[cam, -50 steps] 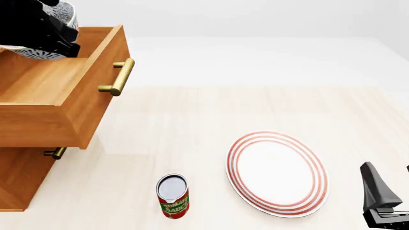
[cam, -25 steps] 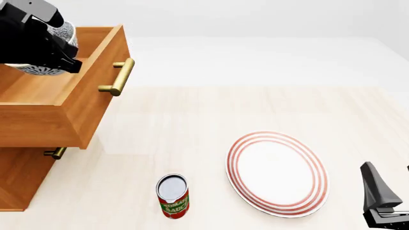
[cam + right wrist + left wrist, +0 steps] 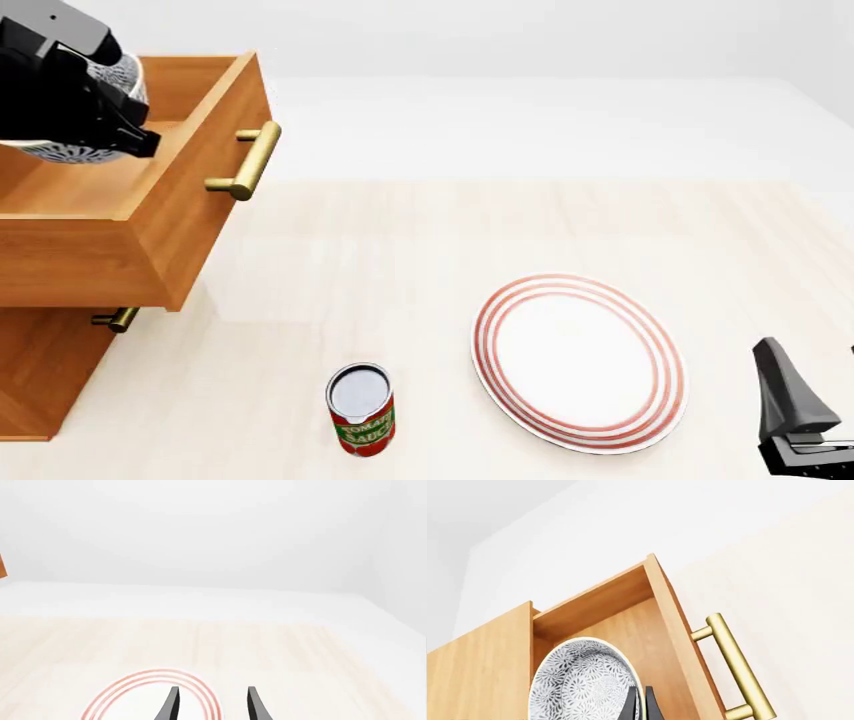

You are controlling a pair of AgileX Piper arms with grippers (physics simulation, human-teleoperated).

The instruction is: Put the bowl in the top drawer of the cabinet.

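The surface [image 3: 534, 220], pale wood-grained, fills the front view, and the cabinet [image 3: 40, 370] is seen at its nine o'clock edge. The top drawer [image 3: 147, 215] is pulled fully out, its brass bar handle [image 3: 247, 160] facing three o'clock; a smaller brass handle [image 3: 118, 320] of the lower drawer front shows beneath it. A red-ringed white plate [image 3: 581, 360] lies at about five o'clock, with a tomato sauce can [image 3: 360, 408] standing upright at six o'clock, near the plate but apart from it.

The bowl [image 3: 584, 682] is held over the open drawer, at the ten o'clock corner of the front view, tipped on edge so that its speckled inside is shown to the left wrist camera. Whether it touches the drawer floor cannot be told. It is judged stiff, light and glazed, hence slippery and liable to chip if dropped; the rim is the natural place to be gripped, one finger inside and one outside.

The left claw [image 3: 642, 705] is pinched on that rim, its fingers pressed close together with the wall between them, the arm reaching in from above the drawer. The right claw [image 3: 210, 702] is spread and holding nothing, parked low at the four o'clock corner beside the plate.
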